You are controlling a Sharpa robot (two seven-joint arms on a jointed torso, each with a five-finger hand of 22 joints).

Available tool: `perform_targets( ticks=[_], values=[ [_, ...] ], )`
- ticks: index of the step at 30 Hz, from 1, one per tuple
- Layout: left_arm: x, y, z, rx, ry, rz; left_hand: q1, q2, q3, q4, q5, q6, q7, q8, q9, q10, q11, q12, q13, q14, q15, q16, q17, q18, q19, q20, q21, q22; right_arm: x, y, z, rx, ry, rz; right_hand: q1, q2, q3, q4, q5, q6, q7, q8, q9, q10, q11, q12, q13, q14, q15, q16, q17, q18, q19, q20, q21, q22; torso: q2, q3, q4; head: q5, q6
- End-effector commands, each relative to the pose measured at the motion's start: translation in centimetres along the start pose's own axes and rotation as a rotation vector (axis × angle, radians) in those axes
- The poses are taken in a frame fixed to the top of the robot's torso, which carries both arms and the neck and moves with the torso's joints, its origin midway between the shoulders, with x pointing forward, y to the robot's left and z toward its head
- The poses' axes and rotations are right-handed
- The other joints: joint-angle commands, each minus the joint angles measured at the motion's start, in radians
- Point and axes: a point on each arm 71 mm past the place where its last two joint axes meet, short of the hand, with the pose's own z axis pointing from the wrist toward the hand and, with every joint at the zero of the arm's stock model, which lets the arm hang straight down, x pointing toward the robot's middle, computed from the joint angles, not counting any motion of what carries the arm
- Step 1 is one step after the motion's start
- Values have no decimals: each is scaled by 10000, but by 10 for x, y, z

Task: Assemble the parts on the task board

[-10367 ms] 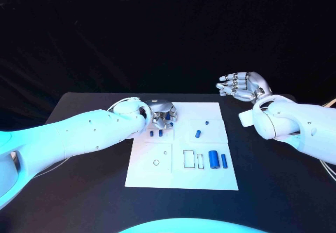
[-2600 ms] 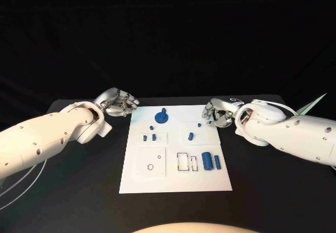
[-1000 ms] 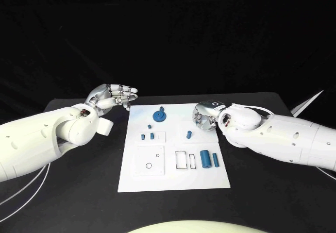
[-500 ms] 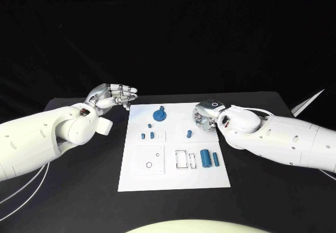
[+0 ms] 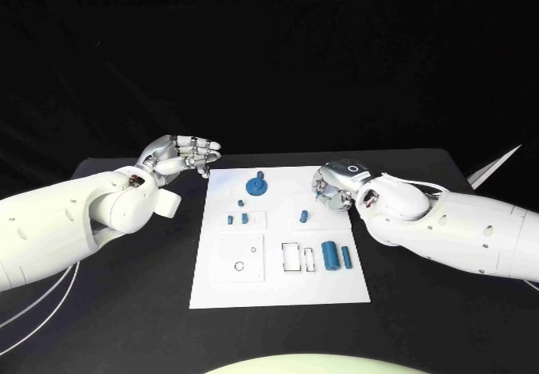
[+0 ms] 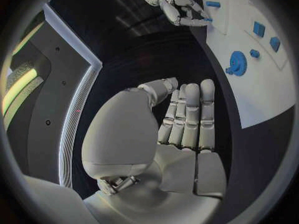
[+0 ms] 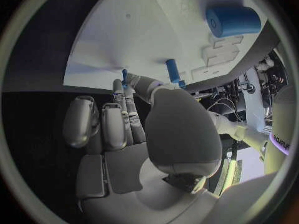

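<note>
The white task board point(image 5: 281, 276) lies mid-table. A blue gear point(image 5: 257, 185) sits near its far edge, with small blue pegs point(image 5: 237, 218) just nearer and another peg point(image 5: 302, 214) further right. A thick blue cylinder point(image 5: 330, 255) and a thin one point(image 5: 346, 257) lie in the right part. My right hand point(image 5: 333, 187) reaches down on the board's far right. In the right wrist view its thumb and a finger pinch a small blue peg point(image 7: 124, 75) at the board point(image 7: 143, 30). My left hand point(image 5: 180, 156) hovers off the far-left corner, fingers loosely bent, holding nothing.
Black table point(image 5: 124, 280) surrounds the board on all sides. Outlined slots point(image 5: 297, 257) and a round hole point(image 5: 239, 266) mark the board's near half. In the left wrist view the gear point(image 6: 237, 62) and my right hand point(image 6: 177, 7) appear beyond my left hand point(image 6: 181, 129).
My right forearm has swung a little to the left while its hand has come down and across to the board's far right. The left hand has lifted and moved off the board.
</note>
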Motion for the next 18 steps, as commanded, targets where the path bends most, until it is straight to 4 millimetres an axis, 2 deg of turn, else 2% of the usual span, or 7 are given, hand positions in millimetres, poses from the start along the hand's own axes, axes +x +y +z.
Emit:
perform_targets(
  ticks=[1, 6, 12, 18],
  values=[
    [0, -1, 0, 30, -5, 3, -91, 170, -256, 32, 15, -67, 57, 184, -80, -305, 21, 116, 152, -122, 37, -124, -108, 67, -120, -35, -204, -117, -6, 0, -3, -54, -242, 176, 25, 511, 651, -284, 132, 82, -5, 331, 235, 539, -213, 214, 254, 446, -111, 133, 119, -193, 242, -9, 255, 148, -3, 1, -11, 13, 8],
    [1, -1, 0, 42, 5, -2, -95, 171, -264, 34, 17, -71, 60, 190, -80, -318, 25, 120, 152, -129, 40, -126, -112, 66, -122, -33, -210, -121, -16, 5, -11, -209, -596, 622, 1, 501, 662, -292, 129, 86, -6, 342, 250, 553, -216, 207, 261, 450, -113, 146, 126, -210, 272, -12, 324, 233, 11, 5, -5, -4, 46],
    [3, -2, 1, 73, 60, -27, -92, 179, -268, 34, 22, -63, 59, 205, -78, -330, 26, 126, 153, -136, 43, -129, -116, 66, -124, -32, -216, -125, -23, 24, -18, -712, -1072, 1268, -9, 496, 669, -299, 129, 89, -7, 348, 258, 562, -218, 204, 266, 450, -114, 148, 122, -222, 296, -14, 376, 296, 5, 9, 14, 19, 54],
    [6, -2, 2, 118, 51, -87, -92, 179, -268, 34, 22, -63, 59, 205, -78, -330, 26, 126, 153, -136, 43, -129, -116, 66, -124, -32, -216, -125, -25, 60, -26, -1679, -1389, 1986, -12, 490, 675, -307, 129, 88, -6, 351, 264, 564, -219, 200, 268, 447, -116, 134, 98, -236, 321, -15, 429, 362, -3, 12, 9, 228, 37]
  ],
)
